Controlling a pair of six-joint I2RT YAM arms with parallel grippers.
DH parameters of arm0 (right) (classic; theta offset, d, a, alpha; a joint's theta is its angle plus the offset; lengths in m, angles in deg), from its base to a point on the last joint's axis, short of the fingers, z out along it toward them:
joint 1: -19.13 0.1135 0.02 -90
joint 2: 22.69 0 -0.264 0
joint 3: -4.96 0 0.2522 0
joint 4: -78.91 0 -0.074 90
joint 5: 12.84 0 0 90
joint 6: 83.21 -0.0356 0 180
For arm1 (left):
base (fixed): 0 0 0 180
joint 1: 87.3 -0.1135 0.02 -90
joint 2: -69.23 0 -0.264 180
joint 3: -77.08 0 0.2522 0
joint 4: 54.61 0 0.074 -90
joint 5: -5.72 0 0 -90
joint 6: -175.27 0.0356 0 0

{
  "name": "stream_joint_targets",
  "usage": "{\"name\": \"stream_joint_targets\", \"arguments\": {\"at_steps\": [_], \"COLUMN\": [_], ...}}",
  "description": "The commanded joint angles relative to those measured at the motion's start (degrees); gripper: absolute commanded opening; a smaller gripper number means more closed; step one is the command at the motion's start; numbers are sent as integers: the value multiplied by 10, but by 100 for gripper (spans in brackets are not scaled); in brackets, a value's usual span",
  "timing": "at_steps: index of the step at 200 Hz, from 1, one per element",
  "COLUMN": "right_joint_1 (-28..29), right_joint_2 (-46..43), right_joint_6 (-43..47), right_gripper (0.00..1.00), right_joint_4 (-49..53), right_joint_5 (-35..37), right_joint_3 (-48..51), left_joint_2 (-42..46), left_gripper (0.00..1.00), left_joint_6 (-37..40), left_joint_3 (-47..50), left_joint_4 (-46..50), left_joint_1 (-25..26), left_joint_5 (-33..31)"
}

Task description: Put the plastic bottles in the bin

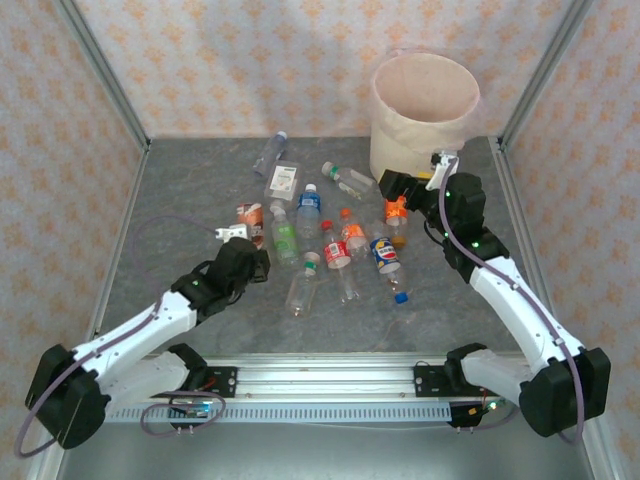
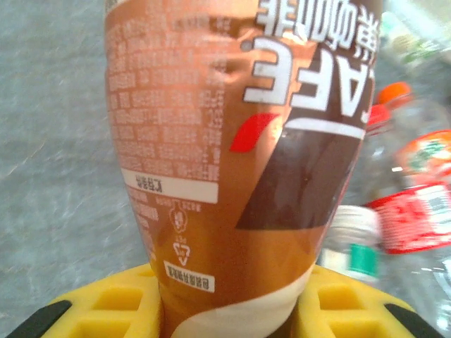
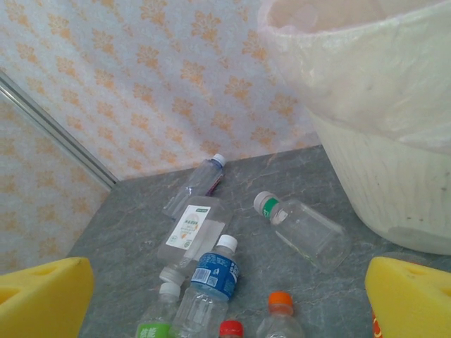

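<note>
The left hand point(image 1: 240, 238) pinches a brown coffee bottle point(image 2: 232, 155) at nine o'clock of the plastic bottles point(image 1: 335, 250) lying on the counter point(image 1: 190, 190). The right hand point(image 1: 392, 186) is spread beside the bin point(image 1: 425, 120) at one o'clock. The bottles look light, thin-walled and slippery, so they are best gripped mid-body, gently.

Scattered bottles point(image 1: 337, 248) crowd the tabletop point(image 1: 180, 190) centre, with only narrow gaps between them. Bare surface lies open at left and along the near edge. The bin point(image 1: 420, 135) blocks the far-right corner.

Brown-labelled bottle point(image 2: 232, 162), ends out of frame
</note>
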Motion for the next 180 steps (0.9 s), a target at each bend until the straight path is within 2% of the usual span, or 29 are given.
{"name": "stream_joint_targets", "arguments": {"at_steps": [1,31,73,121,138,180], "right_joint_1": [10,60,102,116,116,117], "right_joint_2": [-2,27,58,84,88,120], "right_joint_6": [-27,-35,-105,-141,-162,-176], "right_gripper": [99,99,99,99,99,99], "right_joint_4": [-19,-17,-100,-176,-212,-185], "right_joint_5": [-65,-116,-203,-239,-225,-209], "right_joint_3": [3,-7,-26,-27,-18,-50], "left_joint_2": [13,-30,-104,-160,-168,-170], "left_gripper": [0,0,0,0,0,0], "left_joint_6": [48,70,127,124,116,107], "left_joint_3": [-18,-54,-126,-174,-174,-163], "left_joint_4": [-90,-190,-236,-269,-278,-298], "left_joint_1": [3,3,3,3,3,3], "left_joint_5": [86,220,354,419,438,463]}}
